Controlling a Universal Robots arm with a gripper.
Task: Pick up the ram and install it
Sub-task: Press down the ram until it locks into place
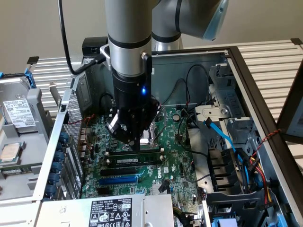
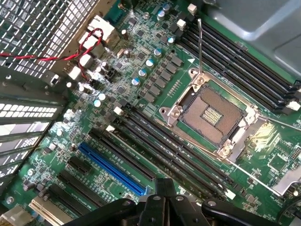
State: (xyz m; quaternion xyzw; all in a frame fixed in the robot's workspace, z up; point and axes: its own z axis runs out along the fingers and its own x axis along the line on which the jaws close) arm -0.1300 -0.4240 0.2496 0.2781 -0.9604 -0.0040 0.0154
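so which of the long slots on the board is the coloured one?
The blue slot, a single bright blue strip. The other long slots between it and the CPU socket are all black.

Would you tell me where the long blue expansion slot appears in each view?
Exterior view: the long blue expansion slot sits low on the green motherboard, just below the black slots.
Wrist view: it runs alongside those black slots.
Shared landmark: the twisted red wire.
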